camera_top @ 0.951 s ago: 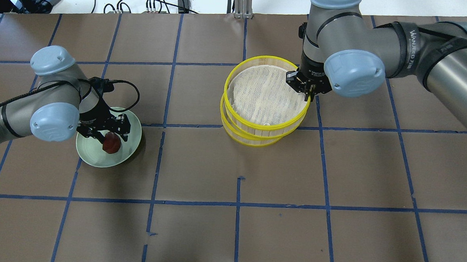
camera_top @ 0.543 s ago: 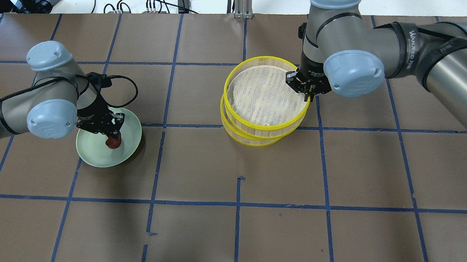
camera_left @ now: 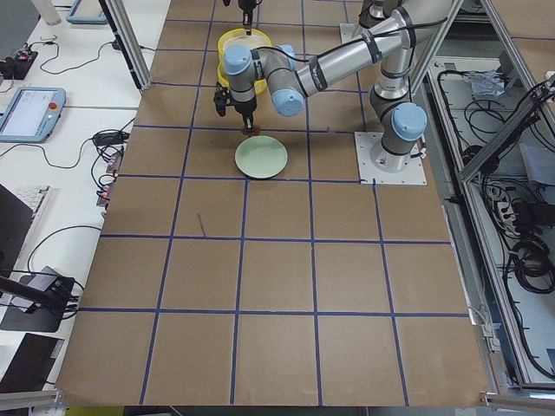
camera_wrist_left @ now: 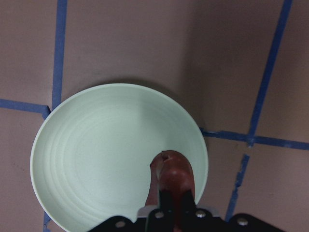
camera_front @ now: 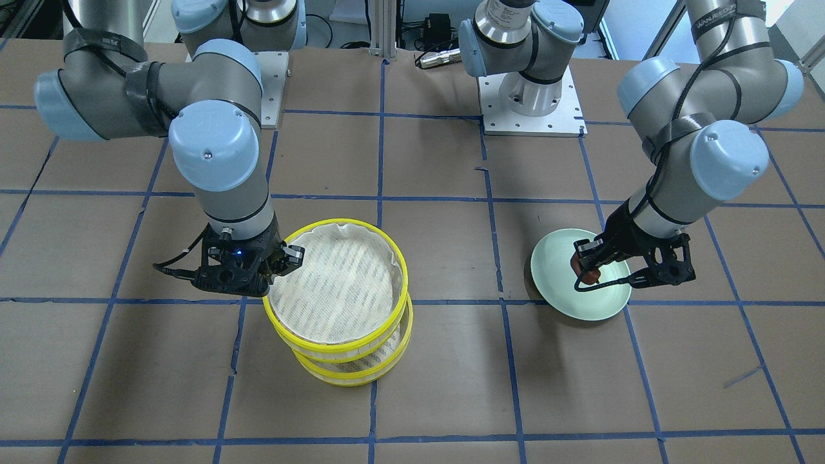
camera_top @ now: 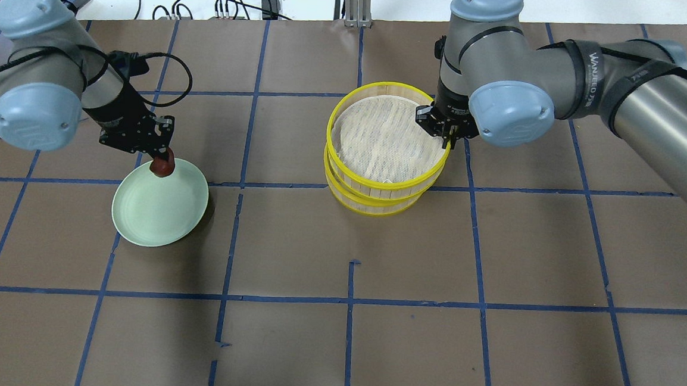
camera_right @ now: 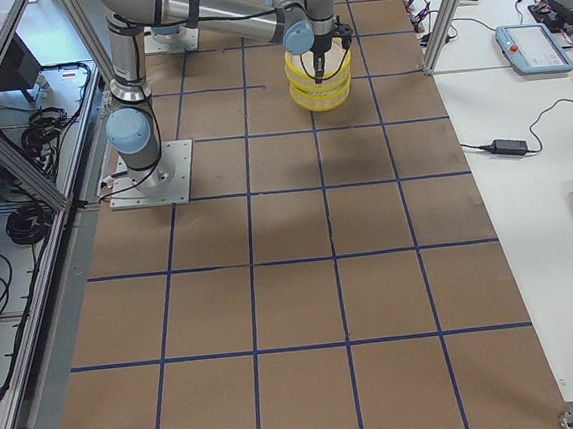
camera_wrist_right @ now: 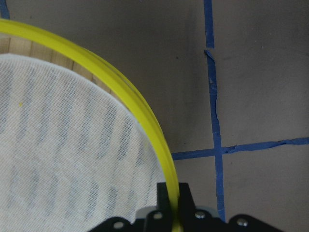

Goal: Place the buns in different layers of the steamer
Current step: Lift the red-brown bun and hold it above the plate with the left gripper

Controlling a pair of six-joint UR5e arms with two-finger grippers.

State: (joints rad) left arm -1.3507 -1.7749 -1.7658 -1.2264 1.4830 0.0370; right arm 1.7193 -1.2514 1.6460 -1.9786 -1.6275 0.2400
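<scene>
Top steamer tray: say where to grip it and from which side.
Grip the thin upright yellow rim from above, one finger inside, one outside; it is too wide to span. The right hand pinches it so on its right side.

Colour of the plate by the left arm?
Pale green plate, plain with faint concentric rings; clearest in left wrist view.

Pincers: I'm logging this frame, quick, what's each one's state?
Left pincer: closed on the dark red bun, above the plate.
Right pincer: closed on the yellow rim of the top steamer layer.
</scene>
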